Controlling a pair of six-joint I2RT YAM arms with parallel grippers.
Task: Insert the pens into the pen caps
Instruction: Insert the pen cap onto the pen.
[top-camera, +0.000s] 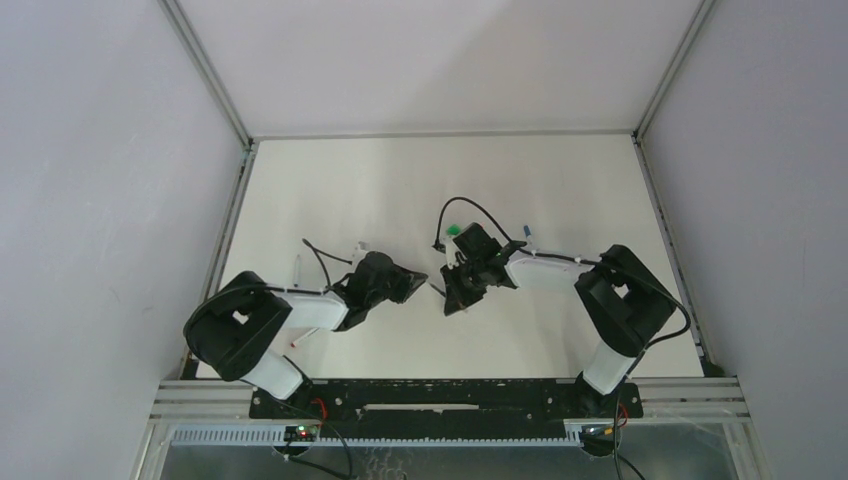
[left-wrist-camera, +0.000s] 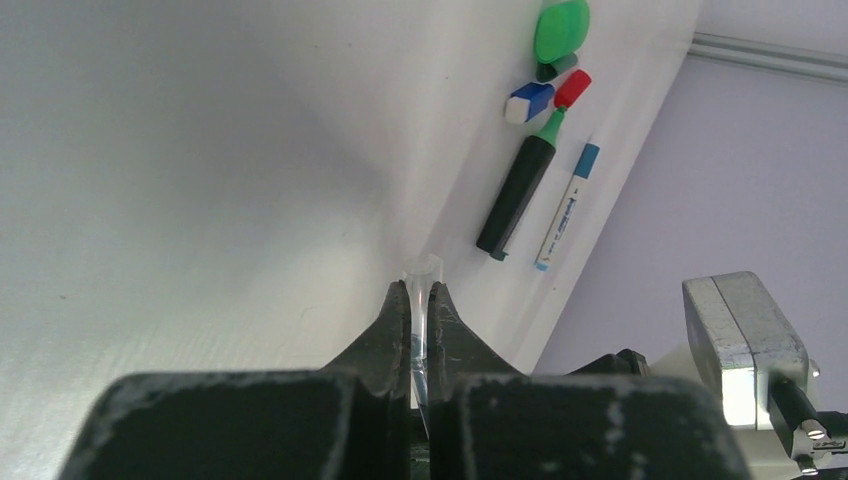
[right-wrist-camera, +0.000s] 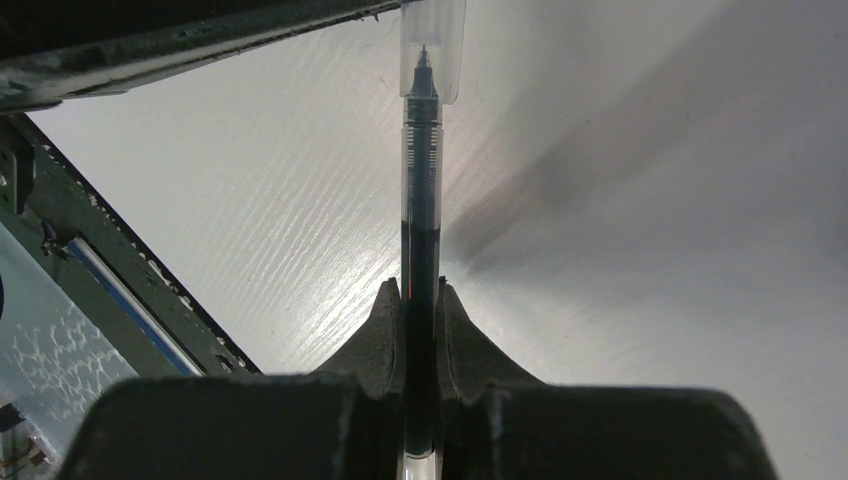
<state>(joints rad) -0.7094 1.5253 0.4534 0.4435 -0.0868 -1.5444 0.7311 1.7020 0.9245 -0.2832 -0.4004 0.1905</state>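
My right gripper is shut on a slim clear-barrelled pen with dark ink. Its tip sits inside the mouth of a clear pen cap. My left gripper is shut on that clear cap. In the top view the two grippers face each other tip to tip at mid-table, above the surface. In the left wrist view a black-barrelled marker with a green tip, a white pen with a blue end, green and red caps and a blue-white eraser lie on the table.
The white table has metal rails along its sides and a black bar at the near edge. A white pen lies near the left arm. A green cap lies behind the right gripper. Cables loop over both wrists.
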